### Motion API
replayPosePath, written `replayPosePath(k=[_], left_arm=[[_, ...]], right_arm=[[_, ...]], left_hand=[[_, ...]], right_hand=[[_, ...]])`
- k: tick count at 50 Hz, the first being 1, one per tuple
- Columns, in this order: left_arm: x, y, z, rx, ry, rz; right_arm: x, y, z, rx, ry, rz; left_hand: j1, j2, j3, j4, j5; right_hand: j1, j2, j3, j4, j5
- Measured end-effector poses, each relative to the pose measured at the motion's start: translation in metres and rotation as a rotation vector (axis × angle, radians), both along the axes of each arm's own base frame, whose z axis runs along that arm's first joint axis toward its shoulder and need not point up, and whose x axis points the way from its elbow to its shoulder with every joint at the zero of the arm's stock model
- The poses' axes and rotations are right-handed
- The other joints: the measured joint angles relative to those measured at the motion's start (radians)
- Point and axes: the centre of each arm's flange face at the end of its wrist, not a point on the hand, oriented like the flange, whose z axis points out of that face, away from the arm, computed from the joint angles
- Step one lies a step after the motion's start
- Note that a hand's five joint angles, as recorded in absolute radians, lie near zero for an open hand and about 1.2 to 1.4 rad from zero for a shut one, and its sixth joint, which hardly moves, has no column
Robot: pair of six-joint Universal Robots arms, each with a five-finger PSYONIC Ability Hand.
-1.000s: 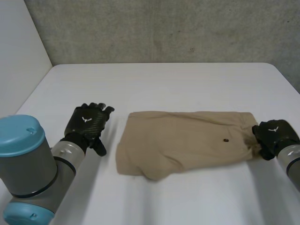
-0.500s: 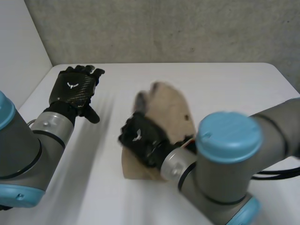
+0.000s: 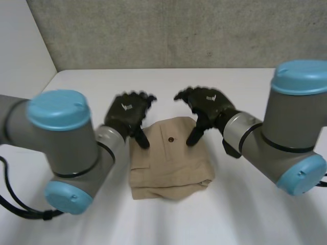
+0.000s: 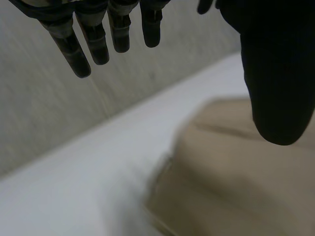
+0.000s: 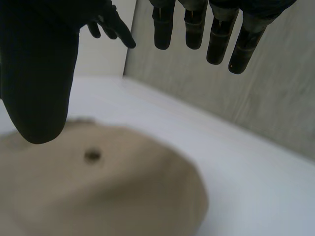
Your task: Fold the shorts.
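The tan shorts (image 3: 169, 158) lie folded into a compact stack at the middle of the white table (image 3: 255, 204), with a dark button (image 3: 170, 138) on the top layer. My left hand (image 3: 127, 111) hovers over the stack's far left corner, fingers straight and spread, holding nothing. My right hand (image 3: 207, 104) hovers over the far right corner, also open and empty. In the left wrist view the shorts (image 4: 236, 172) lie below the thumb of my left hand (image 4: 275, 73). Under my right hand (image 5: 34, 73), the right wrist view has the shorts (image 5: 108, 191) and the button (image 5: 92, 156).
A grey concrete wall (image 3: 179, 30) runs along the table's far edge, and a white wall (image 3: 20, 51) stands at the left. Bare table (image 3: 153, 219) lies around the stack on every side.
My right hand carried the shorts' right end over to the left, folding them in half, then let go and opened. My left hand moved from the table's left side to the stack.
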Motion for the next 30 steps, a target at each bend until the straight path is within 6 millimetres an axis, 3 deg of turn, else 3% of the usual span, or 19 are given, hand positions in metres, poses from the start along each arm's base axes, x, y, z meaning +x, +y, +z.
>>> replayPosePath(k=[4,7,8,12,17,19,22,25,27,28,29,30], left_arm=[[-0.002,0.003,-0.032,0.12,-0.083,0.034],[0.0,0.004,-0.043,0.153,-0.117,0.059],[0.003,0.005,-0.055,0.189,-0.163,0.095],[0.006,0.007,-0.068,0.224,-0.214,0.127],[0.008,0.011,-0.072,0.236,-0.235,0.131],[0.008,0.012,-0.067,0.227,-0.231,0.126],[0.006,0.014,-0.044,0.179,-0.192,0.115],[0.005,0.016,-0.009,0.108,-0.131,0.11],[0.008,0.016,0.026,0.036,-0.067,0.116],[0.01,0.016,0.036,0.014,-0.048,0.119],[0.015,0.016,0.06,-0.036,-0.004,0.128],[0.017,0.016,0.069,-0.054,0.012,0.133]], right_arm=[[0.003,-0.006,-0.038,0.118,0.113,0.01],[0.004,-0.007,-0.05,0.148,0.148,0.016],[0.004,-0.008,-0.065,0.18,0.196,0.023],[0.001,-0.009,-0.086,0.193,0.288,0.024],[-0.006,-0.011,-0.093,0.159,0.369,0.003],[-0.008,-0.012,-0.087,0.124,0.381,-0.014],[-0.009,-0.014,-0.062,0.043,0.344,-0.043],[-0.01,-0.015,-0.027,-0.046,0.265,-0.079],[-0.013,-0.015,0.006,-0.118,0.178,-0.121],[-0.015,-0.015,0.014,-0.132,0.159,-0.13],[-0.02,-0.014,0.037,-0.174,0.102,-0.168],[-0.021,-0.014,0.043,-0.186,0.087,-0.179]], left_hand=[[0.0,0.0,0.0,0.0,0.0],[0.0,0.0,0.0,0.0,0.0],[0.0,0.0,0.0,0.0,0.0],[-0.004,0.0,0.0,0.0,0.0],[-0.008,0.0,0.0,0.0,-0.004],[-0.008,0.0,0.0,0.0,-0.004],[-0.009,0.0,0.0,0.0,-0.004],[-0.009,0.0,0.0,0.0,-0.004],[-0.009,0.0,0.0,0.0,-0.004],[-0.009,0.0,0.0,0.0,-0.004],[-0.009,0.0,0.0,0.0,-0.004],[-0.009,0.0,0.0,0.0,-0.004]], right_hand=[[0.0,0.0,0.0,0.0,0.0],[0.0,0.0,0.0,0.0,0.0],[-0.001,0.0,0.0,0.0,0.0],[-0.032,0.0,-0.016,0.0,0.0],[-0.053,-0.01,-0.032,-0.004,0.0],[-0.055,-0.011,-0.032,-0.004,0.0],[-0.055,-0.011,-0.032,-0.004,-0.004],[-0.055,-0.011,-0.032,-0.004,-0.006],[-0.055,-0.011,-0.032,-0.004,-0.006],[-0.055,-0.011,-0.032,-0.004,-0.006],[-0.055,-0.011,-0.032,-0.004,-0.006],[-0.055,-0.011,-0.032,-0.004,-0.006]])
